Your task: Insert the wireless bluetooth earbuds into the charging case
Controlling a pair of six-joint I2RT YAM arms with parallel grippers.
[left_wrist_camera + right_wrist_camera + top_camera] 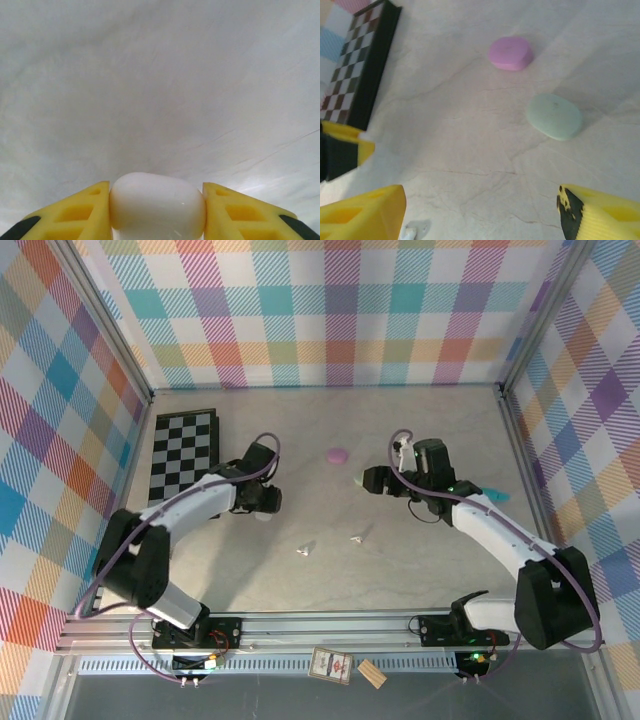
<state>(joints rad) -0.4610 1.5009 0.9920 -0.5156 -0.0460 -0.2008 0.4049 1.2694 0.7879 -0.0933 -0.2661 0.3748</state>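
My left gripper [266,506] is shut on a white, pebble-shaped charging case [157,205], held closed between its yellow fingers [75,215] low over the table. Two tiny whitish earbuds [305,549] [358,537] lie loose on the table between the arms. My right gripper [371,480] [480,215] stands open with nothing between its fingers. Ahead of it lie a mint case [554,116] and a pink case [509,52] [337,455], both closed. One earbud [410,232] sits by the right gripper's left finger at the bottom edge of the right wrist view.
A black and white checkerboard [185,455] [360,65] lies at the left. A long teal object [495,497] rests behind the right arm near the right wall. Checked walls close in the table on three sides.
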